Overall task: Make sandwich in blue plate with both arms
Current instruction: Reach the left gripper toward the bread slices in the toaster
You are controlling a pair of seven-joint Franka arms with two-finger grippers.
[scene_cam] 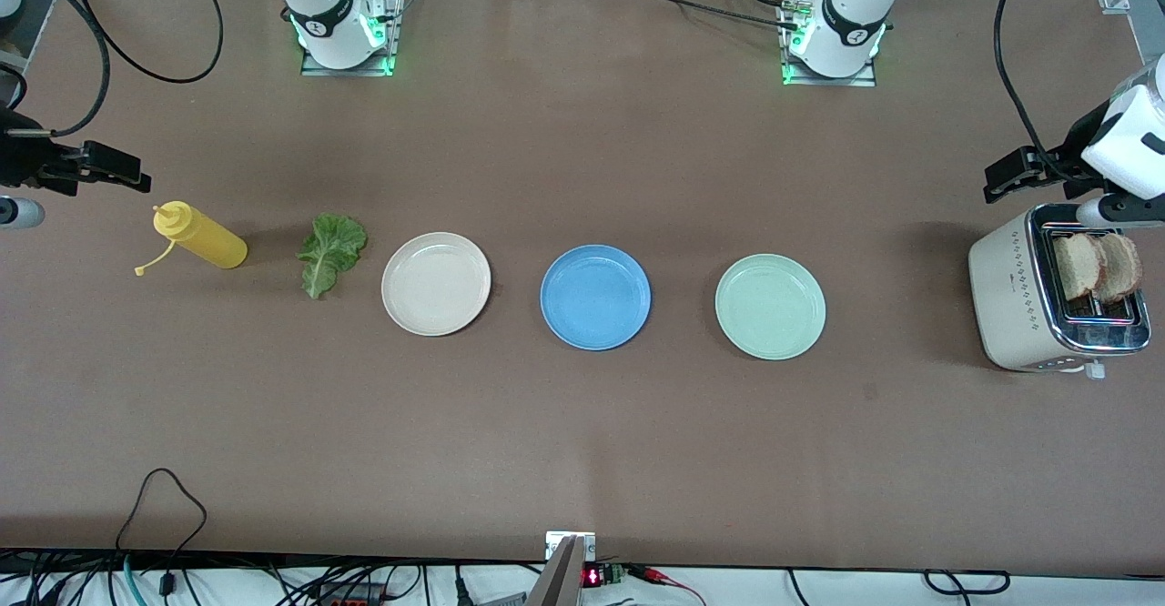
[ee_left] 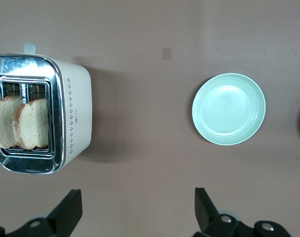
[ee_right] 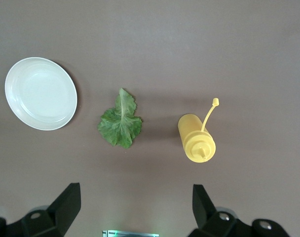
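The blue plate (scene_cam: 595, 297) sits empty mid-table, between a cream-white plate (scene_cam: 436, 283) and a pale green plate (scene_cam: 770, 307). Two bread slices (scene_cam: 1097, 267) stand in a toaster (scene_cam: 1010, 301) at the left arm's end; they also show in the left wrist view (ee_left: 21, 129). A green lettuce leaf (scene_cam: 331, 251) lies beside the cream plate and shows in the right wrist view (ee_right: 120, 123). My left gripper (scene_cam: 1124, 210) (ee_left: 137, 197) is open and empty, up over the toaster's farther edge. My right gripper (scene_cam: 18, 213) (ee_right: 135, 192) is open and empty, up at the right arm's end.
A yellow squeeze bottle (scene_cam: 198, 237) stands beside the lettuce, toward the right arm's end, its cap hanging off. The green plate (ee_left: 229, 108) and cream plate (ee_right: 40, 94) are empty. Cables run along the table's near edge.
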